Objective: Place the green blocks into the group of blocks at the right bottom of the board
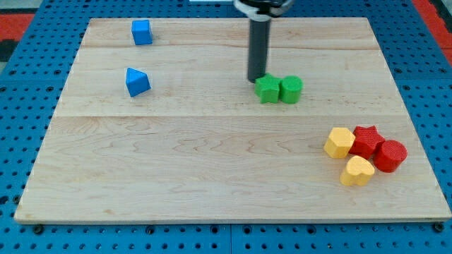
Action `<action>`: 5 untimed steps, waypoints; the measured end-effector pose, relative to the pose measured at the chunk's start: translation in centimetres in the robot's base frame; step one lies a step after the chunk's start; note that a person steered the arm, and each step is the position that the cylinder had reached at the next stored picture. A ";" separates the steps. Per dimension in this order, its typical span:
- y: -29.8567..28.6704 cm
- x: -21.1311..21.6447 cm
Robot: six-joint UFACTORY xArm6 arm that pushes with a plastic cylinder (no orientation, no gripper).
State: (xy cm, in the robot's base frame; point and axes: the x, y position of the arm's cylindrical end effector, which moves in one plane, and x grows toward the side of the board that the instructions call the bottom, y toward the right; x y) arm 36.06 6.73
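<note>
Tip (255, 79): touching green star block (268, 89), at its upper-left edge; bare rod, no fingers.
Green cylinder (291, 89): touching star's right side.
Red-yellow group (364, 152): well below-right of star.

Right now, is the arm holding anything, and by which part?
Nothing is held. My tip only stands at the upper left edge of the green star block, beside the green cylinder.
</note>
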 end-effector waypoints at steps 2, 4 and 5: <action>7.9 0.2; 4.1 11.1; 3.7 8.1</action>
State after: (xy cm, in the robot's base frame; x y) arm 44.19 10.40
